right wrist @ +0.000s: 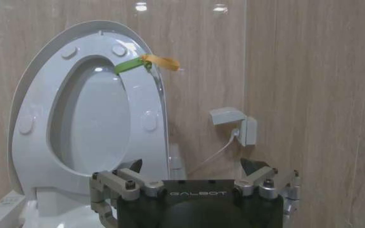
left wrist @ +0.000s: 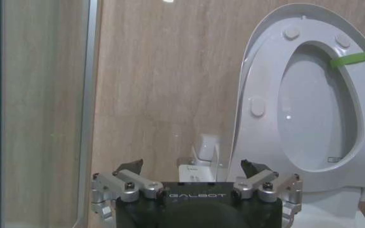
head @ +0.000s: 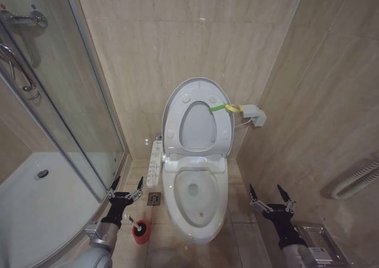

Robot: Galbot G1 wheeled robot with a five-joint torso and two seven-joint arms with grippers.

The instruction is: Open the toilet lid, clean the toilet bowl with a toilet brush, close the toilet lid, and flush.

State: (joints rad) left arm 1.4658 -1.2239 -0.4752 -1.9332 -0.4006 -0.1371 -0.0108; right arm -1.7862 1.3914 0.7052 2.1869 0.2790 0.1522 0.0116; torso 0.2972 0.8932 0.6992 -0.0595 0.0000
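So the toilet lid is up, smooth white plastic oval leaning back against the beige tiled wall, with the ring-shaped seat raised flat against it. A yellow-green strap is looped around the edge of them on my right side, near a small grey wall box with a thin white cord.

Below that the toilet bowl sits open, glossy white ceramic, long oval basin with a bit of water at the bottom. The control strip runs along its left side.

The toilet brush stands on the floor left of the bowl, thin white handle sticking up at a tilt out of a little round red cup holder.

My left gripper hovers just above that handle, fingers spread wide, holding nothing. My right gripper hangs over the floor tiles right of the bowl, also spread open and empty.

A curved glass shower enclosure is on my left, with a white tray and round drain in it.
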